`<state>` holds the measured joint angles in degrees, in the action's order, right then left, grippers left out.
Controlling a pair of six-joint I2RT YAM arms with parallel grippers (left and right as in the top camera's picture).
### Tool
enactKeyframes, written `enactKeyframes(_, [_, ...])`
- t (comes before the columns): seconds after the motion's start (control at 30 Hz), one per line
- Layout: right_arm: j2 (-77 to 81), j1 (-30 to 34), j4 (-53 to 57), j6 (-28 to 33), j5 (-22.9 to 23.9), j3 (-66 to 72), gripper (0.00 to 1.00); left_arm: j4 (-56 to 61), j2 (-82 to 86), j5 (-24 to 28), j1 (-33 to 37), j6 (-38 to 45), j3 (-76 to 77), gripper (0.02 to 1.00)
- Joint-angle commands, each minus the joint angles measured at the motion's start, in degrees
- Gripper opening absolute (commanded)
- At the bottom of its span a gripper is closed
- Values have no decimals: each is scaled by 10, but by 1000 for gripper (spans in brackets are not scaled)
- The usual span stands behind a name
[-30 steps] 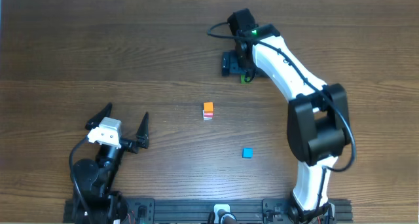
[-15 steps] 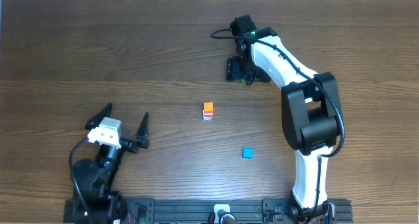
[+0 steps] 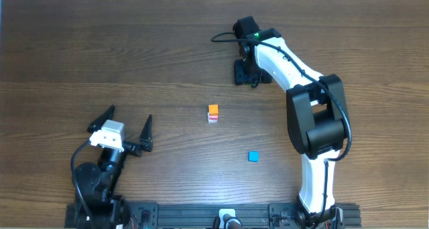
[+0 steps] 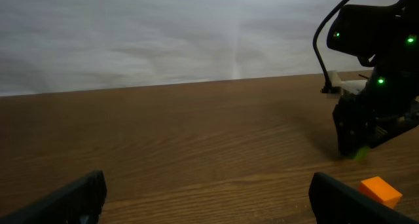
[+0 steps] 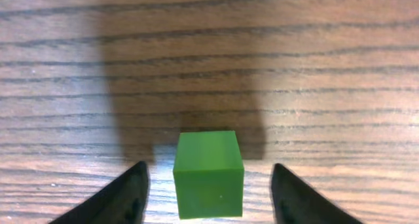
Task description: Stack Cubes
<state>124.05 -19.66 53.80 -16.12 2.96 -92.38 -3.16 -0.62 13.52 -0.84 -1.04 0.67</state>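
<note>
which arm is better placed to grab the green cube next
Right. The right claw sits open over the green cube, one finger on each side with a gap to the cube. The left claw is open too, but far from that cube.

Bright, even light falls from above on the wooden surface (image 3: pixel 100 41), and the shadows in the top view are short and soft. In the right wrist view the right claw (image 5: pixel 208 188) throws a broad dark shadow on the wood behind the green cube (image 5: pixel 208 168), with pale glare beside it. In the left wrist view the wall (image 4: pixel 163 34) is bright, with one lighter vertical streak.
</note>
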Motion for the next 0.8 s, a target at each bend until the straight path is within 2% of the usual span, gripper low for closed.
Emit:
enactKeyframes(0.03, [8, -3, 2, 5, -3, -11, 518, 1, 5, 4, 1, 10, -3, 998])
enactKeyframes(0.17, [8, -3, 2, 5, -3, -11, 505, 1, 5, 4, 1, 10, -3, 1000])
enactKeyframes(0.27, [8, -3, 2, 5, -3, -9, 441, 1, 5, 4, 1, 10, -3, 1000])
enactKeyframes(0.4, [10, -3, 1, 5, -3, -8, 426, 1, 5, 4, 1, 10, -3, 1000])
enactKeyframes(0.8, [24, -3, -4, 10, -3, -8, 286, 1, 5, 4, 1, 10, -3, 1000])
